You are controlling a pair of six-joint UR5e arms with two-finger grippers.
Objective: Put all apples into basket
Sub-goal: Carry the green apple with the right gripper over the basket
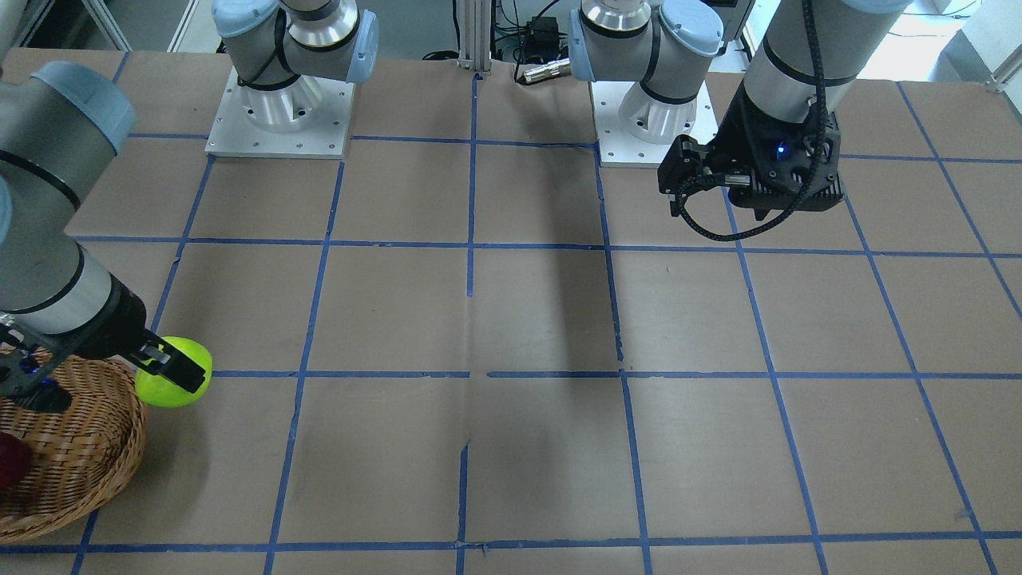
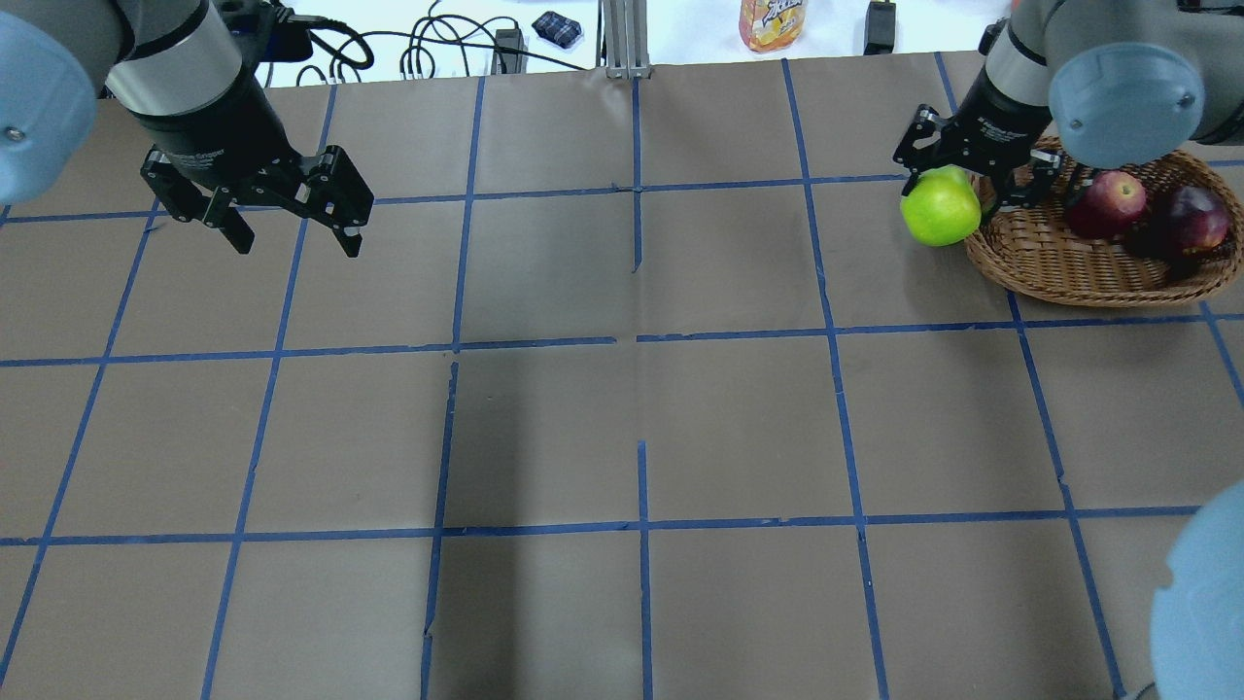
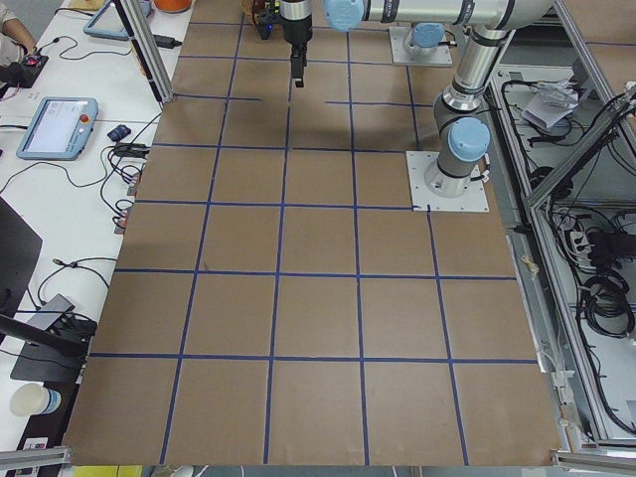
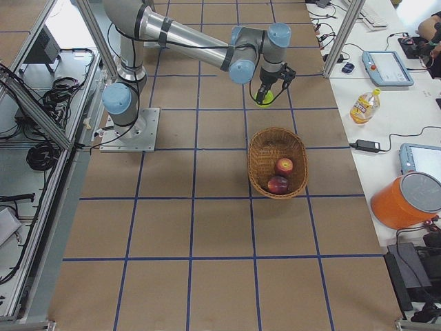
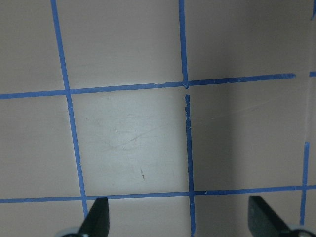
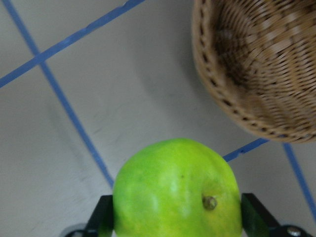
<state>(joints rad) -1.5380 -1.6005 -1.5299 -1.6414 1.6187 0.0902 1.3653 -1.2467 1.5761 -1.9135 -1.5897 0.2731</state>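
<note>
On the brown counter (image 2: 583,437), the right jaws clamp the green apple (image 2: 940,212) just outside the rim of the basket (image 2: 1069,282), which holds a red apple (image 2: 1108,202) and a maroon apple (image 2: 1193,219). Well apart, the left jaws hang wide open, empty.

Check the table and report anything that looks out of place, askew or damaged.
One green apple is outside the basket, gripped by the right gripper beside its rim; two red apples lie inside. The blue tape grid has gaps and ragged ends near the middle of the table. Nothing is spilled.
</note>
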